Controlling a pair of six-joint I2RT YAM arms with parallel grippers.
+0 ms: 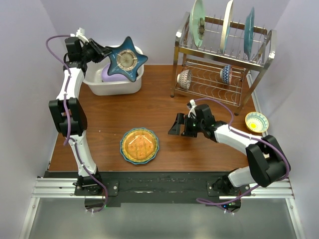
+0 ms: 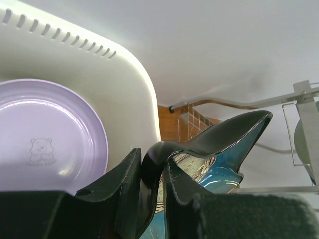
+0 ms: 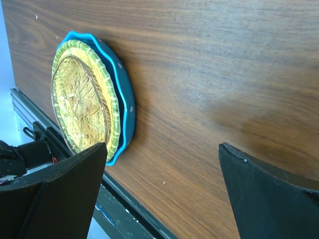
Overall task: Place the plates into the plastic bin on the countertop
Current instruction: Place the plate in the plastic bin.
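My left gripper [image 1: 105, 53] is shut on the rim of the blue star-shaped plate [image 1: 127, 60] and holds it tilted over the white plastic bin [image 1: 113, 88]. In the left wrist view my gripper [image 2: 152, 160] pinches one dark point of the star plate [image 2: 227, 133], with the bin wall [image 2: 117, 82] close by. A lavender plate [image 1: 106, 76] lies in the bin and shows in the left wrist view [image 2: 47, 132]. The amber plate with a blue-green rim [image 1: 139, 146] lies flat on the countertop [image 1: 164, 107]. My right gripper [image 1: 175, 127] is open and empty to its right. In the right wrist view my gripper [image 3: 162, 149] faces that plate [image 3: 84, 102].
A steel wire dish rack [image 1: 222, 62] stands at the back right with three plates upright on top [image 1: 228, 20] and two small patterned bowls [image 1: 185, 78] on its lower tier. Another small bowl [image 1: 256, 121] sits on the table at the right edge.
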